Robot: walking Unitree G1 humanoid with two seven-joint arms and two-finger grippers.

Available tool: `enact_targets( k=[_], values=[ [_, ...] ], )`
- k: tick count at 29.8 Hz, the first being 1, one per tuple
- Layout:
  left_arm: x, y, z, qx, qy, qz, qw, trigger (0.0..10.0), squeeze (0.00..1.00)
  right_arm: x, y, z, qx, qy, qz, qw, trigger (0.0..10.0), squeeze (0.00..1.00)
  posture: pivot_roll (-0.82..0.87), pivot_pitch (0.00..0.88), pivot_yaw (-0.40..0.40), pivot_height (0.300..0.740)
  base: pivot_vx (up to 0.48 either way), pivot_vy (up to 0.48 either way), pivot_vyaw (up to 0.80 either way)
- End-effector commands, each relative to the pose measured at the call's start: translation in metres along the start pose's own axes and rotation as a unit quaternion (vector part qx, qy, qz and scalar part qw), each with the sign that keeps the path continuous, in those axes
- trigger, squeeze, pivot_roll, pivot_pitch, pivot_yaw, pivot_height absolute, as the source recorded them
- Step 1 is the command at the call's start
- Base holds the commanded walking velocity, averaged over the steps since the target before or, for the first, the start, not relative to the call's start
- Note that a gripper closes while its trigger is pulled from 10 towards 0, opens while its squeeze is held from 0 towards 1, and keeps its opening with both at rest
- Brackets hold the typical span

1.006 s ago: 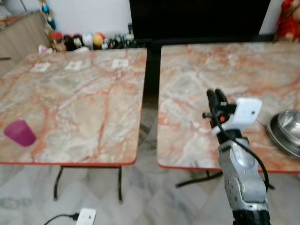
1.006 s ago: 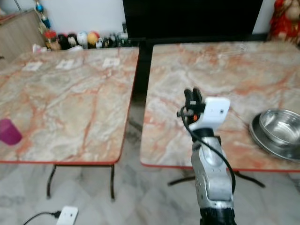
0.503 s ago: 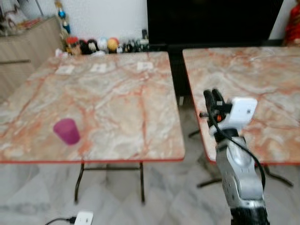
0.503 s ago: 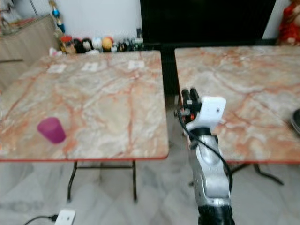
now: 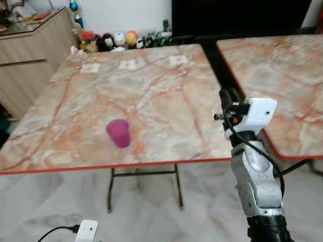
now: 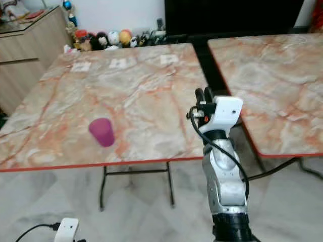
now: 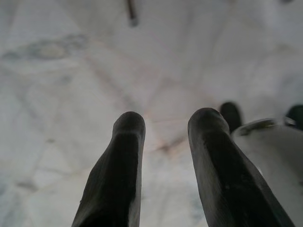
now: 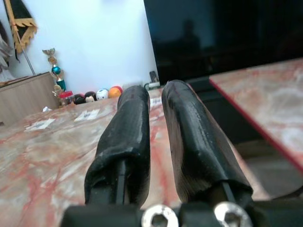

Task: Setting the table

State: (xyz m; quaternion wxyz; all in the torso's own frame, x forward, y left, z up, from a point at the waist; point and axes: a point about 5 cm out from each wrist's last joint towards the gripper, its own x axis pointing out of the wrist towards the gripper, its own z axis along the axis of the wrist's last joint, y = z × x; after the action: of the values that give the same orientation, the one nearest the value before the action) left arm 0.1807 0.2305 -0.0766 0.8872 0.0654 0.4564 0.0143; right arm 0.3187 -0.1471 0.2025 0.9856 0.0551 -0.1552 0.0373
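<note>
Purple cup (image 5: 119, 133) sits upright near the front edge of the left marble surface (image 5: 151, 96), well apart from the raised right pincer (image 5: 228, 97) by its right corner. Left wrist view: left pincer (image 7: 163, 137) slightly apart over the floor (image 7: 71, 71). Right wrist view: fingers (image 8: 130, 132) nearly together, holding nothing.

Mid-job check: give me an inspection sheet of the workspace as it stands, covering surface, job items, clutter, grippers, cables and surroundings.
Surface: two marble-patterned folding tables; left table, right table, a gap between them.
Job's things: purple cup upright near the left table's front edge.
Clutter: three small white cards along the left table's far edge.
Grippers: right gripper raised at the left table's near right corner, fingers nearly together, empty; left gripper hangs over the floor, fingers apart, empty.
Cables: white camera mount with a black cable on the left gripper, above the floor.
Surroundings: wooden cabinet, figurines by the wall, black screen.
</note>
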Motion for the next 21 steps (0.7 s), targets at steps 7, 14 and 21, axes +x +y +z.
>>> enact_targets(
  k=[7,14,21],
  values=[
    [0.0008,-0.0001,0.0026,-0.004,0.001,0.005,1.000,10.0,0.00,0.0010,-0.0001,-0.0057,0.005,0.012,-0.005,1.000,10.0,0.00,-0.15,0.123,0.090,0.740,0.000,0.069,0.00],
    [0.0004,0.0057,0.0052,-0.005,-0.002,0.005,1.000,10.0,0.00,0.0013,0.0014,-0.0069,0.006,0.015,-0.001,1.000,10.0,0.00,-0.15,0.121,0.086,0.740,0.000,0.000,0.00],
    [0.0011,0.0054,0.0085,-0.006,-0.006,0.005,1.000,10.0,0.00,-0.0003,0.0029,-0.0078,-0.010,0.016,0.010,1.000,10.0,0.00,-0.15,0.112,0.082,0.740,0.000,0.394,0.00]
  ],
)
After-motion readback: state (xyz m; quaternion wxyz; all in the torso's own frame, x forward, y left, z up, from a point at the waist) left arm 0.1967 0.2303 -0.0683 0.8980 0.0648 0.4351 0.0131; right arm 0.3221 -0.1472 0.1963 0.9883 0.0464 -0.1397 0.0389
